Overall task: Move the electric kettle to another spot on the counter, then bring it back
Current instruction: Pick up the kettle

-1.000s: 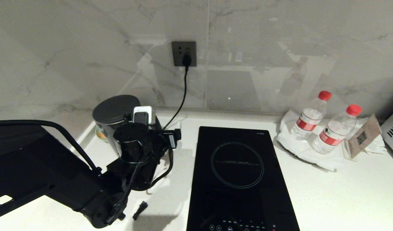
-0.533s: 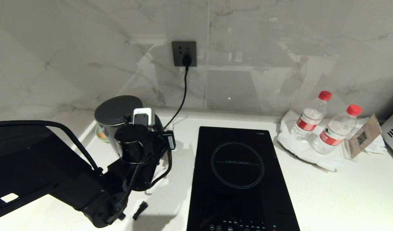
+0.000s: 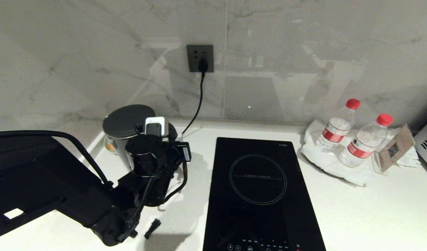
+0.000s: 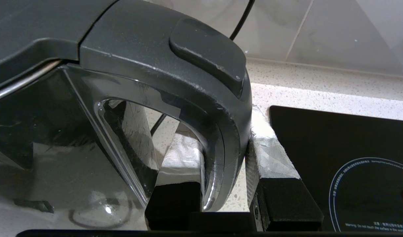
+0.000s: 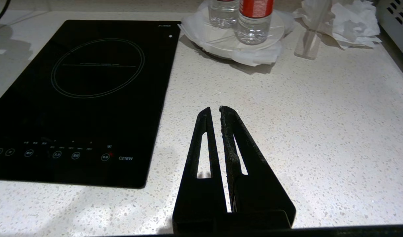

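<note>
clamping its padded fingers (image 4: 270, 154) on the loop handle (image 4: 221, 138), the left gripper (image 4: 221, 164) is holding the glossy, likely heavy and slippery electric kettle (image 3: 124, 134), which is standing just ahead of it on the counter (image 3: 374, 209).

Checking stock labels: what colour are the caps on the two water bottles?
Red, on both water bottles; clearest in the head view.

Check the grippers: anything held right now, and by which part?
Left gripper is shut on the electric kettle, its fingers clamping the upright part of the handle. Right gripper holds nothing.
</note>
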You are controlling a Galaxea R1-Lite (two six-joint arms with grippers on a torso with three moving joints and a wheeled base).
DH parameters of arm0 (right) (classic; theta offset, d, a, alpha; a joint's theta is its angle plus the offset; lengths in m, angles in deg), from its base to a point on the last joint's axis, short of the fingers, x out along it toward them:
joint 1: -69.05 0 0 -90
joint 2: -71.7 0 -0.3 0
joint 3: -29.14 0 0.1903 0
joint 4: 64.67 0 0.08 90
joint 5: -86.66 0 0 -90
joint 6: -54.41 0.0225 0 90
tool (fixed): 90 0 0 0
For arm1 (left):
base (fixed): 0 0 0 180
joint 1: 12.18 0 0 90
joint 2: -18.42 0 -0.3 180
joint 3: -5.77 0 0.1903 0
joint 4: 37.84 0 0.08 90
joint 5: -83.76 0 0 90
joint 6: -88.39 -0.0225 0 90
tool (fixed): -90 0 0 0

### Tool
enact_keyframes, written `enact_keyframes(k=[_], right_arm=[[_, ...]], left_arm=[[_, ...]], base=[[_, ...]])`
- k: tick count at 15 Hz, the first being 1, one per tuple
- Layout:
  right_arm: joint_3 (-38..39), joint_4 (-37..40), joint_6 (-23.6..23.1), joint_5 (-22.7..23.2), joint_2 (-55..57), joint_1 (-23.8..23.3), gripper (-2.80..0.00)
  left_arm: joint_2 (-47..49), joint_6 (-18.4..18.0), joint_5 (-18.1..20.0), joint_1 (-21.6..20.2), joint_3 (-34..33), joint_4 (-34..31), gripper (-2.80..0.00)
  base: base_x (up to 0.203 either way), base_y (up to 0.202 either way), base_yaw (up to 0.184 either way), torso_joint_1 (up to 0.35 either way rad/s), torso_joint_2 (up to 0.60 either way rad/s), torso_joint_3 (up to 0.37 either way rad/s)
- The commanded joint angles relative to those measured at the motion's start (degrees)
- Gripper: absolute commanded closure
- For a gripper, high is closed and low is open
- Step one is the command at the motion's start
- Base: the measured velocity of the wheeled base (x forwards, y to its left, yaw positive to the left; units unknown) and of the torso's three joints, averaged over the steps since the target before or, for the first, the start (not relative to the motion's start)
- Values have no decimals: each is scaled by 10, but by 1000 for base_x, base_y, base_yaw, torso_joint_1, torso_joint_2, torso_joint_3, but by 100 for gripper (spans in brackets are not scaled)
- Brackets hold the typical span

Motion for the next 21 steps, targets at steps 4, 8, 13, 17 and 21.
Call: enact_keyframes(k=[4, 8, 13, 17, 21], right_arm=[[0, 0, 0, 0, 0, 0, 0], [0, 1, 0, 0, 0, 0, 0], [0, 0, 0, 0, 0, 0, 0], [0, 1, 0, 0, 0, 0, 0], [0, 0, 0, 0, 0, 0, 0]], left_arm=[[-2, 0, -5, -5, 18, -6, 0], [-3, -23, -7, -18, 45, -16, 0], [-9, -35, -8, -30, 80, -35, 0], [-25, -36, -8, -34, 83, -47, 0], [-36, -41, -8, -43, 99, -55, 0]], base=[[0, 0, 0, 0, 0, 0], [0, 0, 0, 0, 0, 0], [0, 0, 0, 0, 0, 0], [0, 0, 0, 0, 0, 0], [0, 0, 0, 0, 0, 0]])
